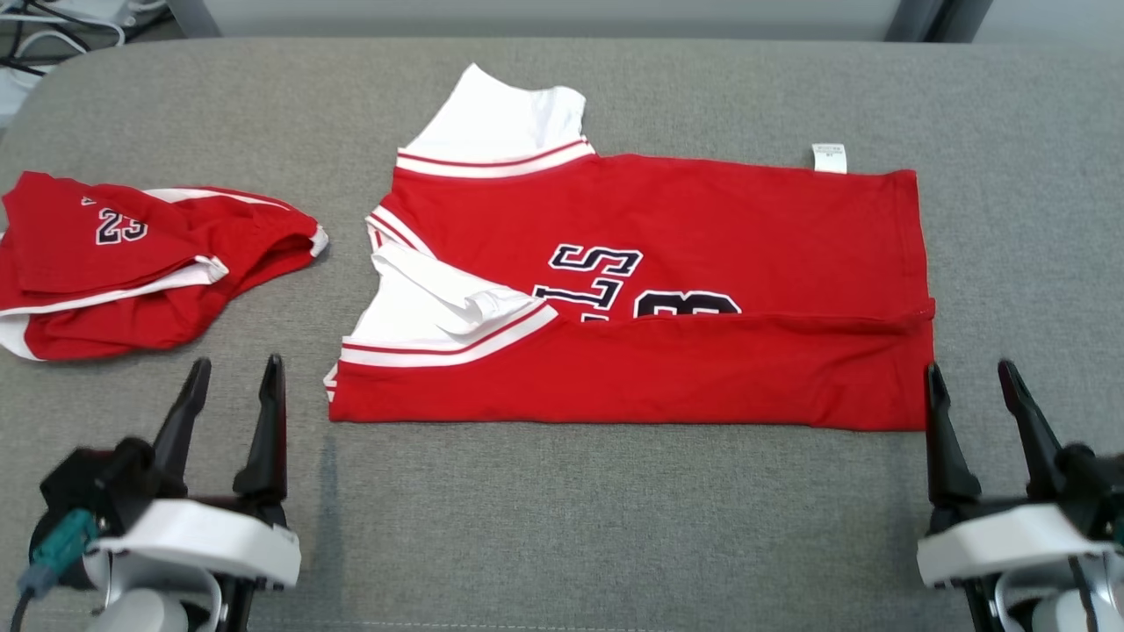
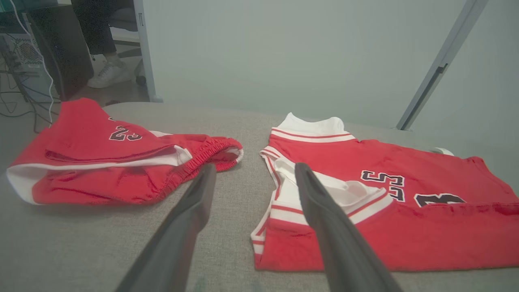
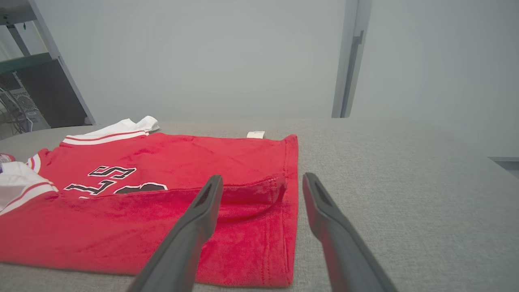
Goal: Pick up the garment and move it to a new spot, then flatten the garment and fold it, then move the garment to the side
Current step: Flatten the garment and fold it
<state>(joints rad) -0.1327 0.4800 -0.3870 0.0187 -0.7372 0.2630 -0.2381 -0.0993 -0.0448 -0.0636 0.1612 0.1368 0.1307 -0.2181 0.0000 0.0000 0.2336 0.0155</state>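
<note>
Garment: red jersey [image 1: 702, 369] lies flat mid-table, with its near long edge folded up over the lower part of the lettering. White sleeves point toward the table's far edge, the hem toward the right edge. A white label [image 1: 829, 158] sticks out at the far side.

Left gripper [image 1: 237, 364]: fingers apart, empty, near the table's [image 1: 562, 527] front edge, off the jersey's near left corner and not touching it.

Right gripper [image 1: 969, 369]: fingers apart, empty, just beside the jersey's near right hem corner.

Red shorts [image 1: 132, 263] lie crumpled at the table's left edge, apart from the jersey.
</note>
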